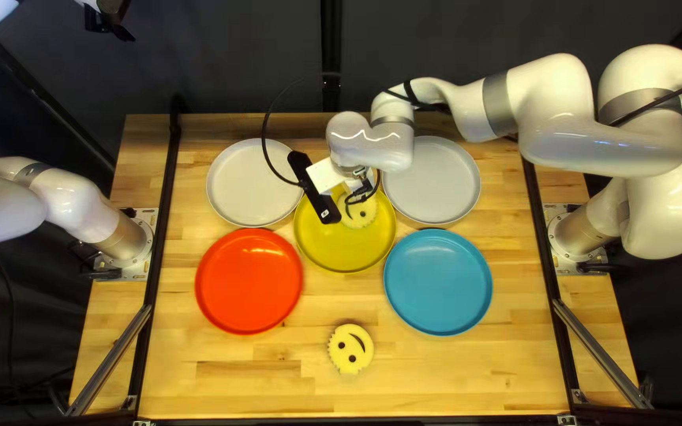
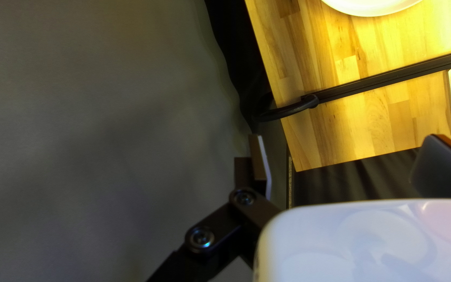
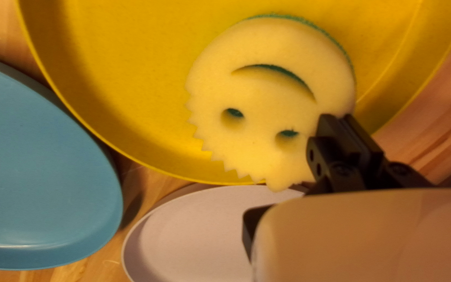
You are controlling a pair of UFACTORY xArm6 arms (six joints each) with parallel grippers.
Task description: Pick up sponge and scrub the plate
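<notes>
A yellow smiley sponge [image 1: 359, 211] lies face up over the yellow plate [image 1: 333, 251]. Right gripper [image 1: 366, 186] reaches down at the plate's far side, partly hidden by its arm. In the right wrist view the sponge [image 3: 267, 104] overlaps the plate's rim [image 3: 147, 166]; the right gripper [image 3: 340, 125] is shut on its edge, its fingers close together. Whether the sponge's underside touches the plate is hidden. Left gripper [image 1: 110, 17] hangs beyond the table's far left corner; in its wrist view the left gripper [image 2: 348, 162] stands open with nothing between its fingers.
A second smiley sponge [image 1: 350, 349] lies near the table's front. Around the yellow plate stand a red plate [image 1: 249, 281], a blue plate [image 1: 437, 282] and two pale plates [image 1: 250, 183] [image 1: 433, 180]. Dark rails run along both table sides.
</notes>
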